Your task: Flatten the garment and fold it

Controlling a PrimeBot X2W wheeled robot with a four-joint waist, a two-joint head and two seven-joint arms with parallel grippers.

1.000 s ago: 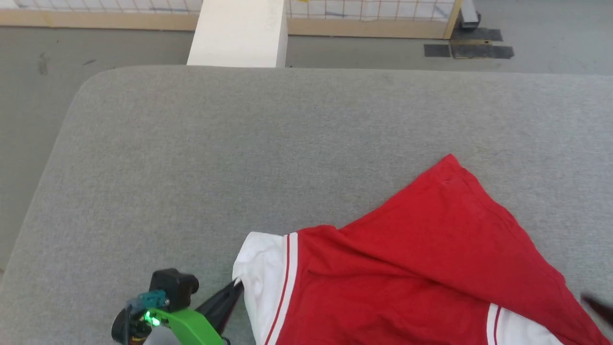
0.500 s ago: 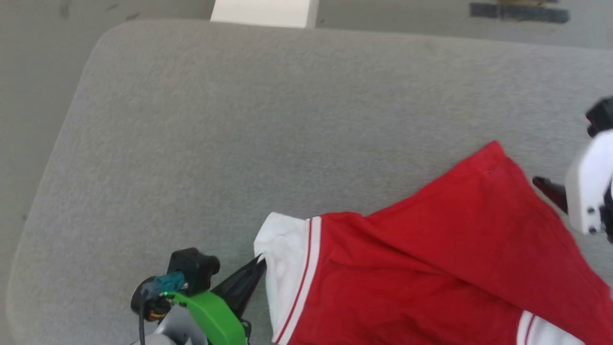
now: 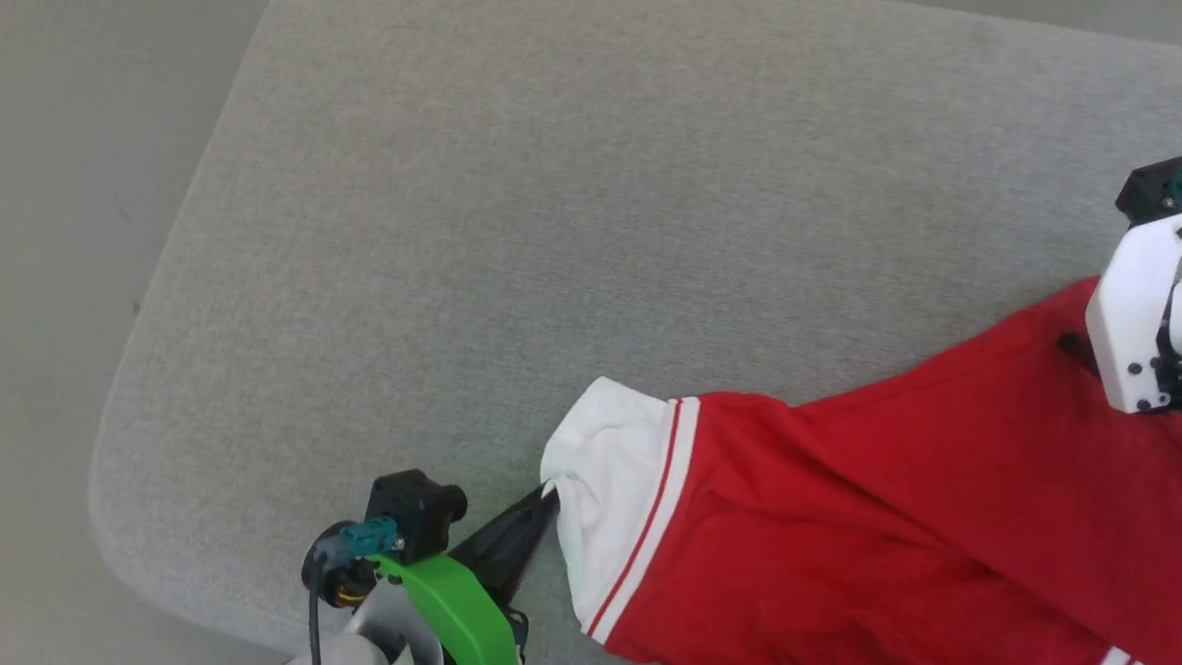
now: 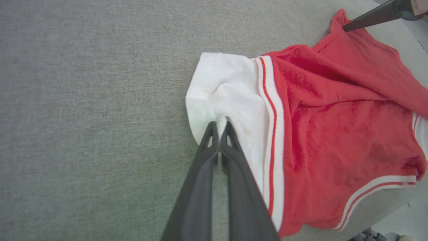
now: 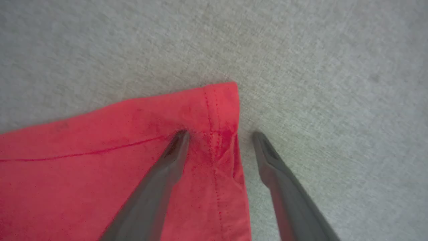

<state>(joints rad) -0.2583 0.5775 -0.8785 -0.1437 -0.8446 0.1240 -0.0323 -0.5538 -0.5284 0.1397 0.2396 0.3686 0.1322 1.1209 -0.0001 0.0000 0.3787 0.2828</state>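
left gripper (image 4: 219,124) has its fingers pressed together, pinching the edge of the white sleeve (image 4: 230,87). right gripper (image 5: 220,134) is spread wide and straddles the red corner (image 5: 220,97): one finger on cloth, the other on the grey pad (image 3: 554,231) just past the hem. the garment (image 3: 877,517) lies rumpled on the pad's near right part, close to its edge.

risks: the right fingers could close on one layer or skid off that corner. the left bite is thin, so a hard pull may tear it free. any drag toward the near edge could tip cloth over it.

hard to tell: how many layers sit at the corner. the head view cuts the garment off right and below, and a white housing (image 3: 1131,314) covers the right fingers there.
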